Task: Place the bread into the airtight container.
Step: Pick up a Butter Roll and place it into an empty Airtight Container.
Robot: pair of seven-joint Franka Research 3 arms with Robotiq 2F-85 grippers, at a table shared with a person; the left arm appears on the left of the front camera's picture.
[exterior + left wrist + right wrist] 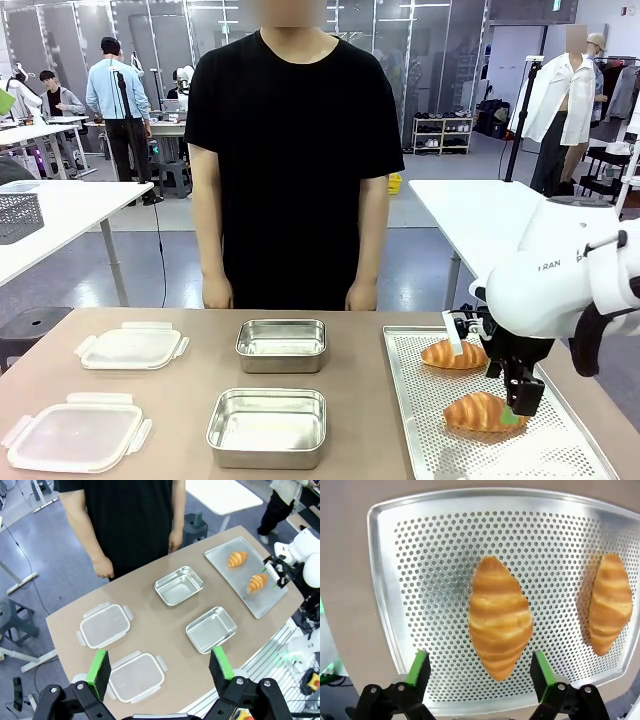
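- Step in hand: approach for the pick. No bread is gripped yet, and both containers are empty.
- Right fingers point(522, 392): spread, pinching nothing, poised over the near croissant point(478, 411) on the perforated tray point(402, 400). In the right wrist view the 2 green pads stand either side of its nearer end.
- Far croissant point(453, 354): on the same tray, apart from the first.
- Left fingers point(100, 672): spread, holding nothing, high above the counter point(190, 395).
- Near container point(267, 452) and far container point(281, 346): steel, open, mid-counter.
- Near lid point(75, 436) and far lid point(132, 346): clear plastic, lying at the counter's left.
- Person point(295, 150): stands at the far side, hands hanging off the counter.
- Next move, as a judgement: descend straight, close gently across the croissant's width because it looks soft and flaky, lift, then carry it left to a container, probably the near 1.
- Hard to make out: how high the fingers are above the bread. In the front view 1 finger overlaps the croissant's right end, so contact cannot be settled. The tray's near edge is cut off at the picture's bottom.
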